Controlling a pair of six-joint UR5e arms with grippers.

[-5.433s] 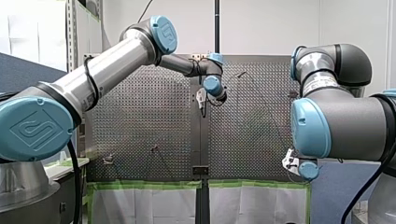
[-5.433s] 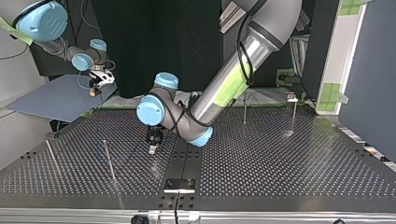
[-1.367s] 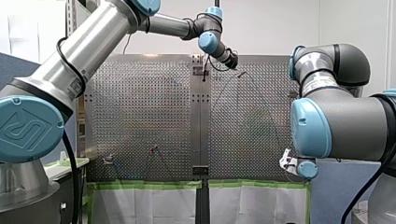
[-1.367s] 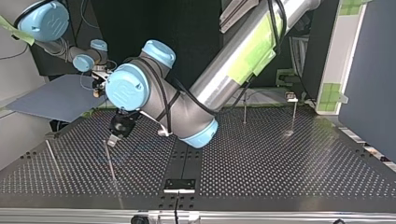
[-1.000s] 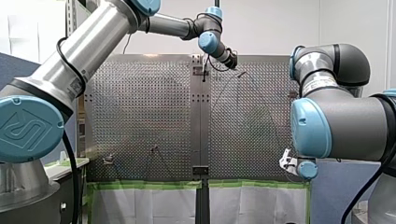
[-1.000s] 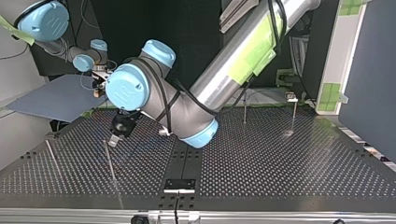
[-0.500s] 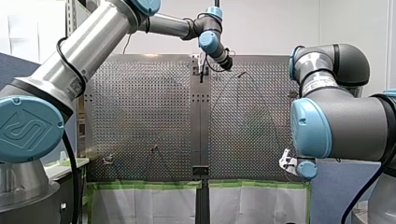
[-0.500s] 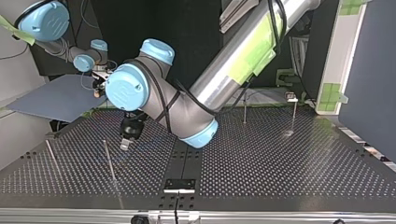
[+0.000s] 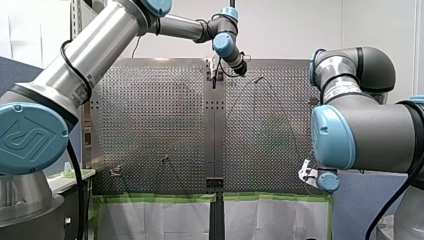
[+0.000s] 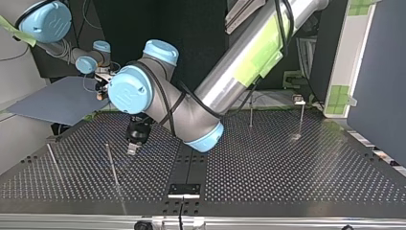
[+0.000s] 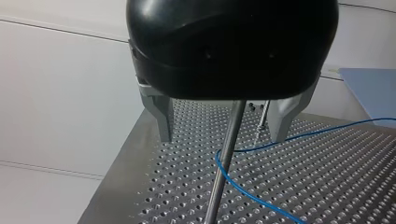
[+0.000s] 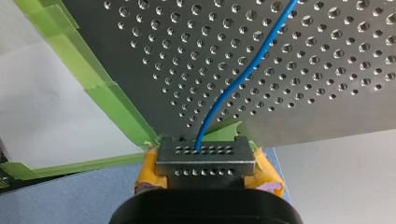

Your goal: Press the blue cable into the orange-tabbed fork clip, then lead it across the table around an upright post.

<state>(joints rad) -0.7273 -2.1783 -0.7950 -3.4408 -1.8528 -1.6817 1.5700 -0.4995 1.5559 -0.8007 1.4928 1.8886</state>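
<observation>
**Left gripper** (image 11: 223,137): the metal fingers (image 11: 161,116) are spread wide with nothing between them. The upright post (image 11: 225,154) stands just ahead, centred in the gap and untouched. The blue cable (image 11: 252,198) lies on the perforated table (image 11: 336,177), below and ahead of the fingertips. It appears to bend round the post low on the shaft, and both runs lead away over the plate.

**Right gripper** (image 12: 205,172): the yellow pads (image 12: 145,170) are closed on a perforated metal block (image 12: 205,156), from which the cable emerges. The gripper hangs off the table's edge, near the green tape (image 12: 116,102).

**Handling, as judged:** the cable is thin, light and limp. It lies in loose curves and is likely to slide when slack. It is best pinched crosswise on a straight run just clear of the post, pulling lightly against the held end.

**Orange-tabbed clip:** not made out in any view.
</observation>
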